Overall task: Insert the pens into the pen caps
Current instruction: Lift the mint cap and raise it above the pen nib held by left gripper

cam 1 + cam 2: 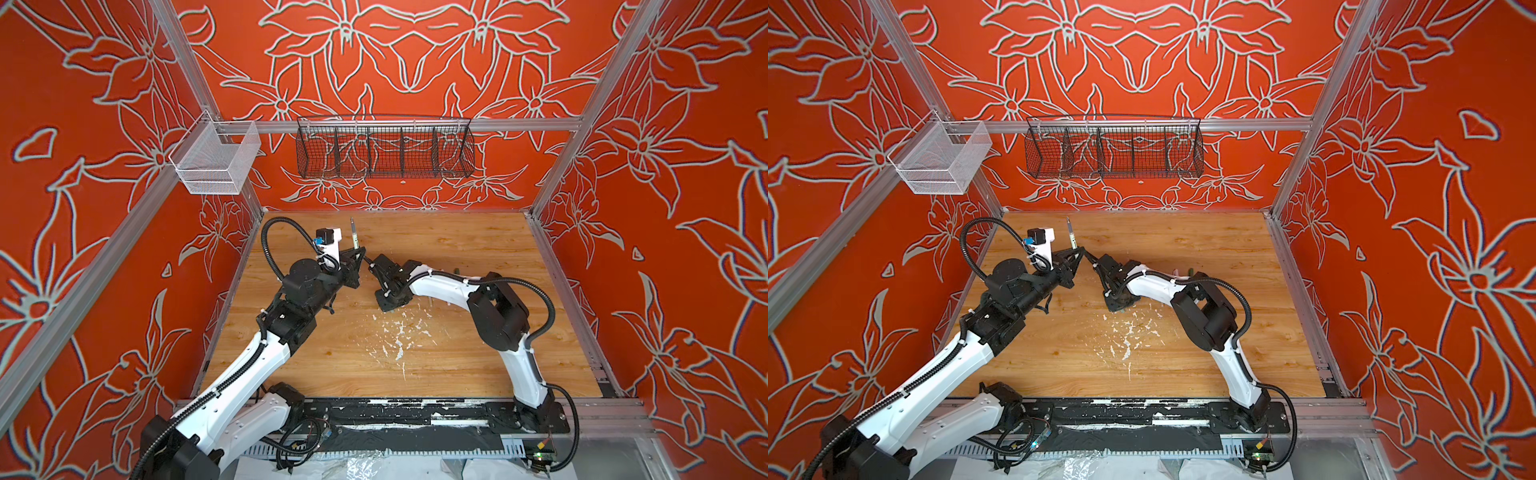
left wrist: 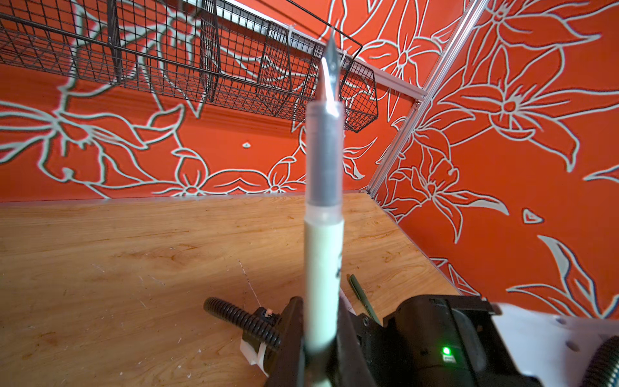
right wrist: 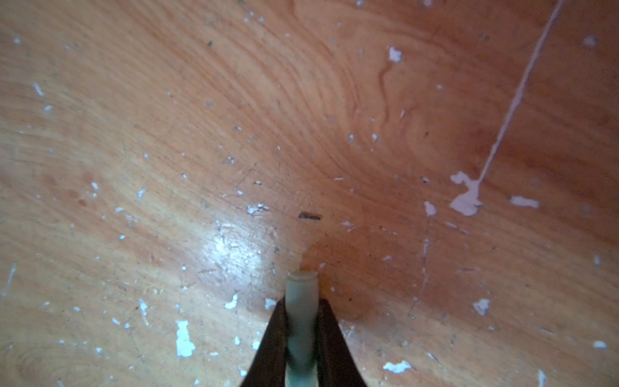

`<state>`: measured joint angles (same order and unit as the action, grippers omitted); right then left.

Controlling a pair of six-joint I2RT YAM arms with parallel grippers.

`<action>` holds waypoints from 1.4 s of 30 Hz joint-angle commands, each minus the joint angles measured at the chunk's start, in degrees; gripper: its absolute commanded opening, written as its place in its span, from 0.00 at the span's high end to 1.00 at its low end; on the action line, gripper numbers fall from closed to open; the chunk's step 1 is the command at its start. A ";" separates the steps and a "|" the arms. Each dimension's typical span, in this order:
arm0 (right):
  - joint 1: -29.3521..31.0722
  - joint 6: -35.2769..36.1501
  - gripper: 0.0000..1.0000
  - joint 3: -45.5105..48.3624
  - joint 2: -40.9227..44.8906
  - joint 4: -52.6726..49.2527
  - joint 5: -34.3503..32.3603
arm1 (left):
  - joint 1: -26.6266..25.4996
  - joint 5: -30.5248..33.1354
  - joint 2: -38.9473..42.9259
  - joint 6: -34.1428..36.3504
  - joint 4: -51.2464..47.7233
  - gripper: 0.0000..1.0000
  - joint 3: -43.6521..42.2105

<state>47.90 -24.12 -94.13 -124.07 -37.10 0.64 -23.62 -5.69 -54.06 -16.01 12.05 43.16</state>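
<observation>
Pinched in the right tool (image 3: 301, 338), jaws drawn narrow onto it: pale green cap (image 3: 301, 295), a short tube, rimmed end poking just past the fingertips (image 3: 328, 335), aimed down at the worktop (image 3: 234, 134). Touching the wood or hanging clear of it: cannot tell. Judged light, rigid, smooth plastic; round, so apt to roll or twist between flat pads. Best taken across the middle, as here, leaving the mouth free.

Clamped in the left tool (image 2: 318, 348), closed tight low on the barrel: pale green pen (image 2: 324, 254), upright, dark pointed tip topmost, most of the length standing above the fingers (image 2: 291, 335). Probably light and stiff too; slim, so easily levered off line by a sideways shove. Tip likely the fragile part, to meet nothing but the inside of the cap. Low hold good for clearance, poorer against tilt.

In a top view, right tool (image 1: 369, 261) just beside left tool (image 1: 360, 252), nose to nose, under the raised tip. Not yet capped.

Well to the right of the left tool, flat on the worktop: dark green item (image 2: 360, 291), slim, partly hidden by the right arm; pen or cap, unclear. Farthest off, on the back wall: black wire basket (image 2: 167, 50).
</observation>
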 commanded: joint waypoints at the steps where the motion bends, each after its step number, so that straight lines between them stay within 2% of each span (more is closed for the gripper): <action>1: -0.20 -0.02 0.85 1.05 1.71 1.64 0.12 | 0.15 -0.02 0.36 1.02 0.16 1.00 1.67; 6: -0.33 -1.07 0.86 5.56 7.12 6.11 -0.45 | 0.15 0.02 0.36 1.24 0.23 1.00 1.62; 11: -0.42 -2.59 0.87 14.65 15.41 14.25 -1.86 | 0.15 -0.47 0.32 2.09 0.51 1.00 1.56; 14: -0.44 -4.05 0.87 22.16 24.20 21.77 -5.02 | 0.15 -1.85 -0.49 4.00 -0.94 1.00 2.74; 20: -0.57 -1.02 0.90 33.23 41.31 35.42 -11.17 | -0.32 -5.96 -1.55 7.37 -1.01 1.00 3.07; 24: -0.53 2.33 0.90 38.57 51.00 43.23 -13.61 | -3.05 -10.51 -2.01 11.29 -0.73 1.00 2.82; 30: -0.53 7.10 0.91 42.34 63.80 53.64 -17.91 | -9.16 -12.04 -1.97 17.18 -0.24 1.00 0.96; 36: -0.55 7.22 0.91 41.24 67.78 60.61 -10.99 | -11.25 -13.76 -4.40 17.16 -0.96 1.00 1.47; 42: -0.56 3.22 0.91 40.05 64.74 67.56 -0.62 | -12.24 -14.59 -4.64 16.63 -0.91 1.00 1.58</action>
<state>47.46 -19.14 -52.66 -57.89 24.75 -6.52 -35.24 -18.63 -58.89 -0.23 9.89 44.47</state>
